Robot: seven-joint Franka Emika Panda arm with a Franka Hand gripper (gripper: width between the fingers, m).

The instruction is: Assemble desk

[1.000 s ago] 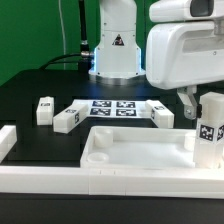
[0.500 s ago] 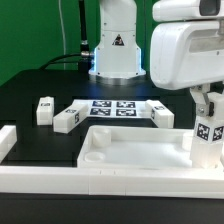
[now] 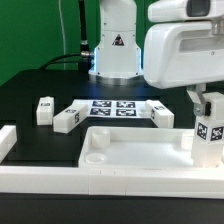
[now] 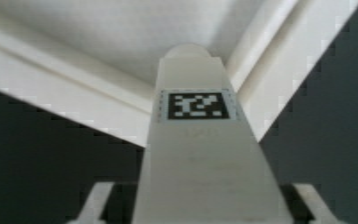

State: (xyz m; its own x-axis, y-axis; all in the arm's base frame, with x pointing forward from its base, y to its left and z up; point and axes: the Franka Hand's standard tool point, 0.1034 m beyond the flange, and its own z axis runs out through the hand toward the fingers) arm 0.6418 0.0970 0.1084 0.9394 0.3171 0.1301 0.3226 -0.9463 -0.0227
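The gripper [image 3: 203, 103], clenched on a leg [image 3: 209, 136], holds it upright at the tabletop [image 3: 135, 131] corner on the exterior view's right, and the next move looks like aligning and seating it.

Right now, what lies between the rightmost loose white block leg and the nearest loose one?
The flat white marker board lies between the rightmost loose leg and its neighbour, per the exterior view.

The white tabletop [image 3: 135, 158] is lying flat, rims up. Three marker-tagged legs [image 3: 44, 109] [image 3: 66, 119] [image 3: 162, 114] are lying beyond it. A fourth leg [image 3: 209, 135] is standing upright at its corner on the exterior view's right.
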